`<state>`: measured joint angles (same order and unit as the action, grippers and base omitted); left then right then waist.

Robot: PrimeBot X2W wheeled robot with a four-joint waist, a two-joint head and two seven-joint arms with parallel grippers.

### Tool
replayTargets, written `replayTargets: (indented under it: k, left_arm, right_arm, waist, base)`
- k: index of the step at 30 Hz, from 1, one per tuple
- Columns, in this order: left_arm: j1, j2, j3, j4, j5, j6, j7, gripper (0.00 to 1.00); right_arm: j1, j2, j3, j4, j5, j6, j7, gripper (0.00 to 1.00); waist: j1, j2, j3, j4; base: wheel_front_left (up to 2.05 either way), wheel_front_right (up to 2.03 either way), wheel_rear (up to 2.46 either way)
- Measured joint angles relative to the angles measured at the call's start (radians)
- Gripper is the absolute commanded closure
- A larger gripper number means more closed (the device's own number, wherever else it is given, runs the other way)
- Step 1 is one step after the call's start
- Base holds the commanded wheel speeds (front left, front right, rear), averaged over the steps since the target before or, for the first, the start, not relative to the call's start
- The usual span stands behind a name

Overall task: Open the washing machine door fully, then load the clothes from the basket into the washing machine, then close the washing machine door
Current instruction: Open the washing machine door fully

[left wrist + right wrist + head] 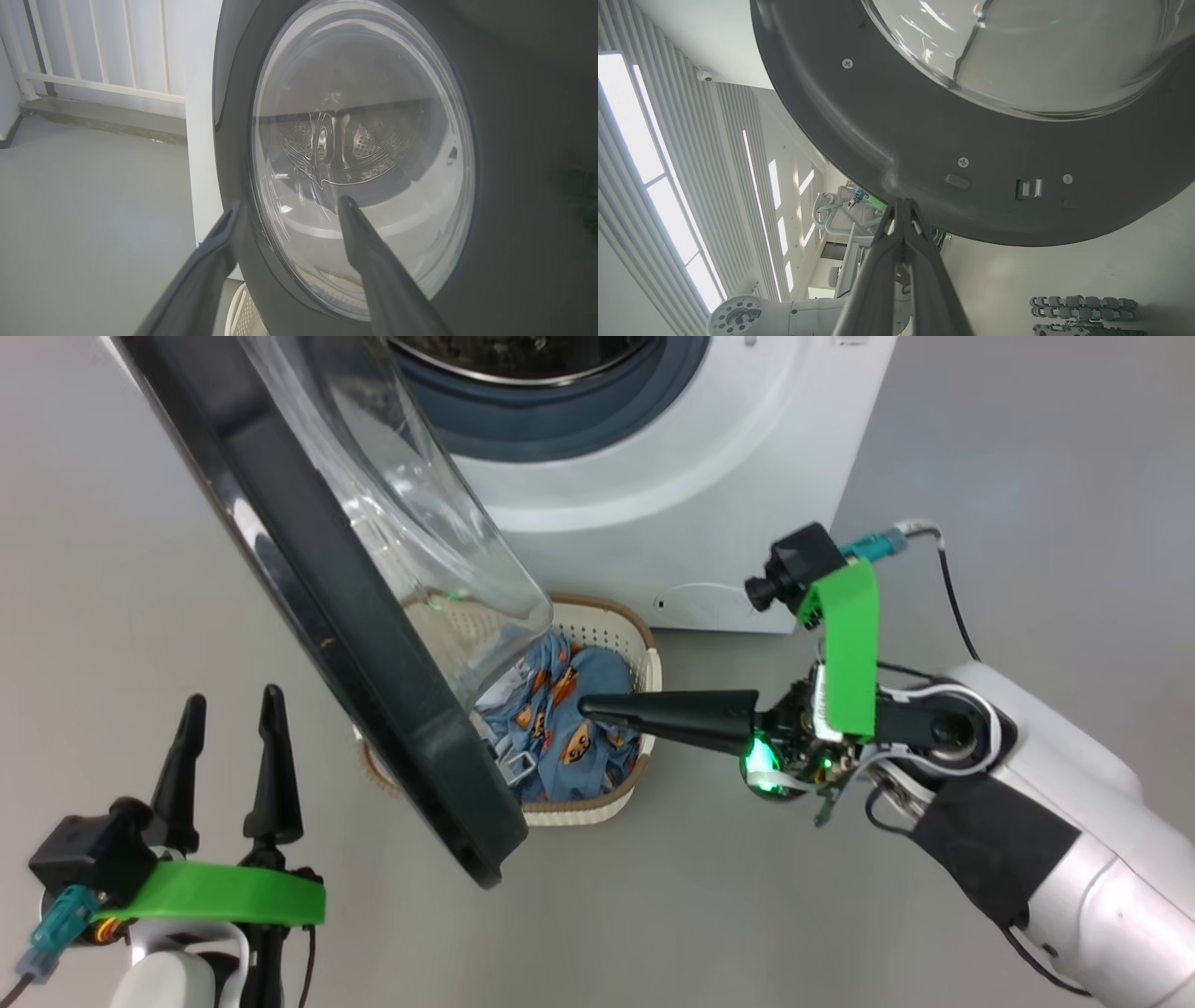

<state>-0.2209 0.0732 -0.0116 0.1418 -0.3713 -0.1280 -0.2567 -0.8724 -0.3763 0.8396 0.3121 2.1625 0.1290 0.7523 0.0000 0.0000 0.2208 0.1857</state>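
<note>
The washing machine (709, 476) stands at the top of the head view with its drum (523, 355) exposed. The washing machine door (345, 616) hangs partly open, swung out toward me, its glass bowl (420, 504) over the basket (644, 644). The clothes (551, 695), blue with orange bear faces, lie in the basket. My right gripper (583, 707) is shut and empty, pointing left above the clothes, its tip (903, 203) at the door's (924, 140) inner rim. My left gripper (233, 700) is open and empty at the lower left, facing the door's outer glass (364, 140).
Grey floor surrounds the machine. The door's latch (1029, 187) sits on its inner face near the right fingertips. A round lower flap (700, 602) is on the machine's front. A white railing (93, 70) stands behind to the left. The basket's edge (243, 312) shows under the door.
</note>
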Motion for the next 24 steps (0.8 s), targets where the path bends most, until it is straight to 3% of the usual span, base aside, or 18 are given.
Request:
replayTargets:
  k: [9, 11, 12, 13, 20, 24]
  left_arm:
    - [0.044, 0.004, 0.019, -0.001, 0.006, 0.0, 0.0, 0.0]
    - [0.05, 0.006, 0.02, -0.003, 0.006, 0.0, 0.0, 0.0]
    - [0.056, 0.006, 0.021, -0.003, 0.006, 0.0, 0.0, 0.0]
    - [0.062, 0.006, 0.022, -0.003, 0.006, 0.0, 0.0, 0.0]
    - [0.079, 0.007, 0.028, -0.004, 0.006, 0.0, 0.0, 0.0]
    - [0.079, 0.008, 0.033, -0.004, 0.006, 0.0, 0.0, 0.0]
  right_arm:
    - [0.101, -0.044, -0.023, -0.078, 0.02, 0.0, -0.12, 0.97]
    - [0.123, -0.046, -0.037, -0.091, 0.012, 0.0, -0.153, 0.5]
    - [0.134, -0.048, -0.049, -0.096, 0.007, 0.0, -0.17, 0.21]
    - [0.142, -0.051, -0.056, -0.101, 0.0, 0.0, -0.187, 0.0]
    - [0.181, -0.048, -0.131, -0.124, -0.14, 0.0, -0.317, 0.0]
    - [0.194, -0.032, -0.167, -0.123, -0.287, 0.0, -0.423, 0.0]
  waist:
    - [0.0, 0.0, -0.045, -0.035]
    - [-0.0001, 0.0, -0.053, -0.043]
    - [0.0, 0.0, -0.056, -0.046]
    - [0.0, 0.0, -0.059, -0.05]
    - [0.0, 0.0, -0.071, -0.071]
    - [-0.0001, 0.0, -0.074, -0.081]
  base:
    - [0.0, 0.0, 0.0]
    - [0.0, 0.0, 0.0]
    - [0.0, 0.0, 0.0]
    - [0.0, 0.0, 0.0]
    - [0.0, 0.0, 0.0]
    - [0.0, 0.0, 0.0]
